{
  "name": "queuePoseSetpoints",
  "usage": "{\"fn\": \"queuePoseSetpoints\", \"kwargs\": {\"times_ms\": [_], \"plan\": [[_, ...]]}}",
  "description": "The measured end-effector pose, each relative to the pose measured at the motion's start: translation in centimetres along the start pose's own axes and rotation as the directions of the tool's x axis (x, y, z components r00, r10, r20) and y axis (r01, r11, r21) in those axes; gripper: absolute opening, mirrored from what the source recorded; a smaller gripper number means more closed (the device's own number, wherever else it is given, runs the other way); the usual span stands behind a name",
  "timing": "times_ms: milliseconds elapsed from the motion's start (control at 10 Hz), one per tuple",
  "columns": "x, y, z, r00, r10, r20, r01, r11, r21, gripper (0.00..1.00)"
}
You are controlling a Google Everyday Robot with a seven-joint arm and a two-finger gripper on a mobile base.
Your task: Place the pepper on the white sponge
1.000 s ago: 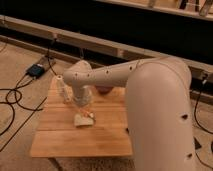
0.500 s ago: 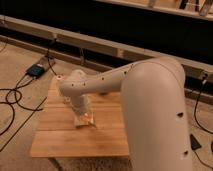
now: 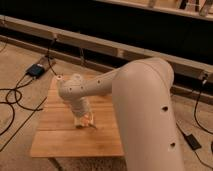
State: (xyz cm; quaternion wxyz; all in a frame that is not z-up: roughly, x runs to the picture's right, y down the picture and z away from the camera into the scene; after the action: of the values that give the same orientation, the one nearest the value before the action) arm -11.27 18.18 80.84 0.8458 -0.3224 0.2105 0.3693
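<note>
The white sponge (image 3: 80, 122) lies on the wooden table (image 3: 60, 140), near its middle. A small orange pepper (image 3: 89, 120) shows at the sponge's right edge, right under the gripper; I cannot tell whether it rests on the sponge or is held. My gripper (image 3: 83, 116) points straight down from the white arm (image 3: 100, 87) and sits directly over the sponge, hiding part of it.
A whitish bottle (image 3: 76, 80) stands at the table's back left, close behind the arm. The arm's large body (image 3: 150, 115) covers the table's right side. Cables and a dark box (image 3: 36, 70) lie on the floor at left.
The arm has moved lower over the table, and the gripper has come down onto the sponge. The dark red round thing behind the arm is now hidden.
</note>
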Motion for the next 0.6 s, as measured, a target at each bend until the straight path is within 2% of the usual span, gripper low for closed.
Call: {"fn": "queuePoseSetpoints", "kwargs": {"times_ms": [600], "plan": [[-0.34,0.4,0.76,1.0,-0.023,0.002,0.023,0.999,0.04,0.02]]}}
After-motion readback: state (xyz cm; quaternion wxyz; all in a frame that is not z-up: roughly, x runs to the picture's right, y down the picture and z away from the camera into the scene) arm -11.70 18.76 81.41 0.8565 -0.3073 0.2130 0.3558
